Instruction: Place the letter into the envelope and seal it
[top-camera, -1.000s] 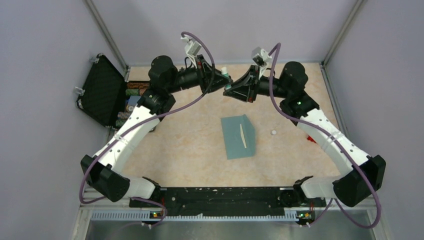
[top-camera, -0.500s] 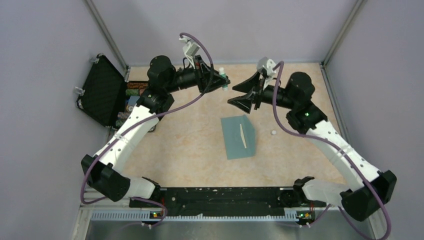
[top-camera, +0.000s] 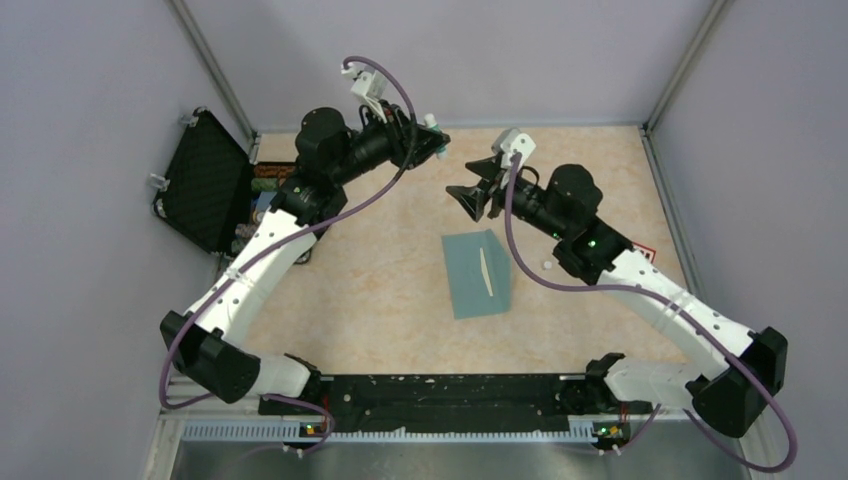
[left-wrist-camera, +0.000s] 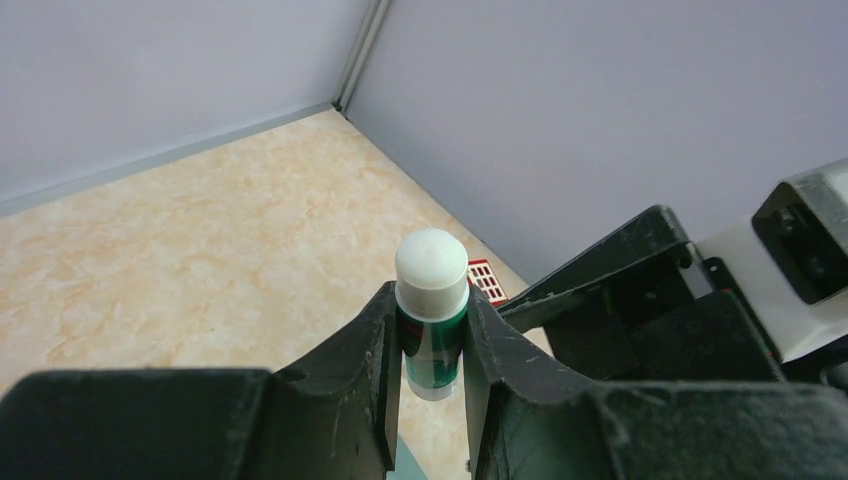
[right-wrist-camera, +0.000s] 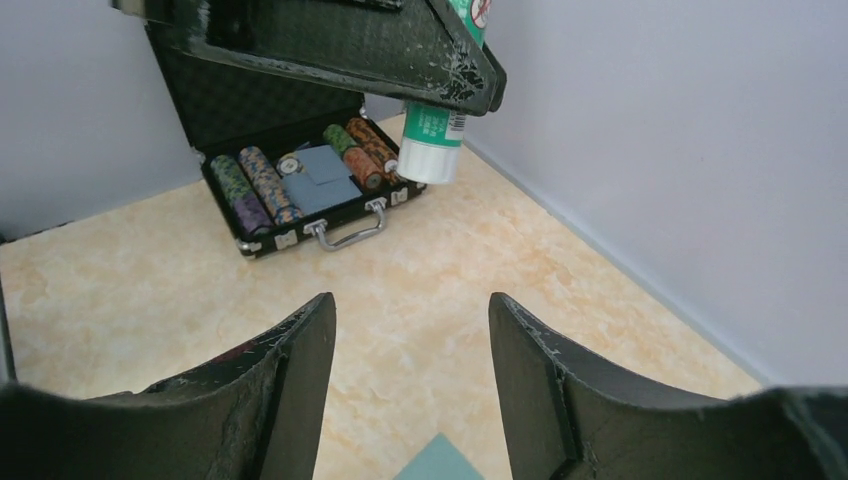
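Note:
The teal envelope (top-camera: 477, 273) lies flat at the table's middle with a thin pale strip (top-camera: 486, 272) running along it. One of its corners shows in the right wrist view (right-wrist-camera: 440, 466). No separate letter sheet is in view. My left gripper (top-camera: 430, 135) is raised at the back and shut on a green glue stick with a white end (left-wrist-camera: 432, 300), which also shows in the right wrist view (right-wrist-camera: 432, 140). My right gripper (top-camera: 468, 195) is open and empty (right-wrist-camera: 412, 310), in the air just behind the envelope, facing the left gripper and apart from the stick.
An open black case (top-camera: 205, 180) holding poker chips (right-wrist-camera: 255, 185) stands at the back left. A small white round piece (top-camera: 547, 265) lies right of the envelope. A red item (left-wrist-camera: 484, 278) lies by the right wall. Purple-grey walls enclose the table.
My right gripper has opened and is now apart from the glue stick. My left gripper has moved the stick toward the back.

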